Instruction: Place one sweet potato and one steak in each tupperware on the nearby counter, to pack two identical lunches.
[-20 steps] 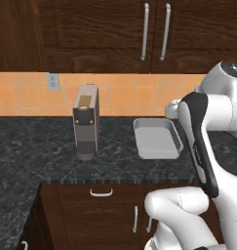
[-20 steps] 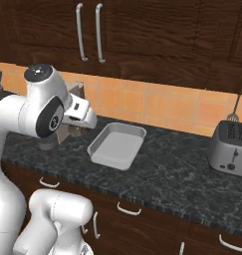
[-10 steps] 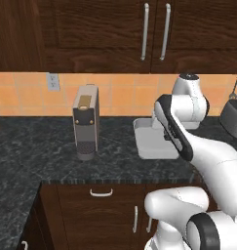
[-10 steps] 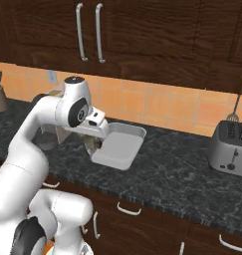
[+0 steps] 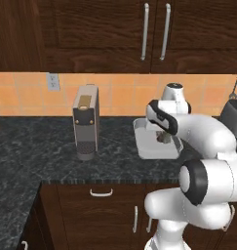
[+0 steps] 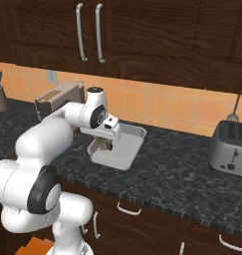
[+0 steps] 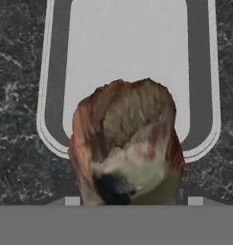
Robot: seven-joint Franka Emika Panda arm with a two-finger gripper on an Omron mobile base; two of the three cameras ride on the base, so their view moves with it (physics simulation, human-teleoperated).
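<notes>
- Gripper (image 6: 107,145) positioned low over the near-left end of the tupperware (image 6: 126,149), on the dark speckled counter (image 6: 182,169).
- Fingers closed on a mottled red-brown and pale piece, apparently the steak (image 7: 126,143); colouring duller than plain red, so identification not certain.
- In the hand view, held piece hanging above the tray's near rounded rim (image 7: 51,139), tray floor beyond bare and pale grey.
- In the left base view, same piece (image 5: 163,137) seen small and dark under the hand, over the right half of the tray (image 5: 148,146); contact with the tray floor not discernible.
- Tray lying flat, long side running away from the counter edge, close to the orange tiled backsplash (image 6: 167,107).
- Coffee machine (image 5: 86,122) standing upright to the left of the tray, well apart.
- Toaster (image 6: 231,149) at far right of the counter, well apart from the tray.
- Dark wood wall cabinets (image 5: 139,34) above, drawers below.
</notes>
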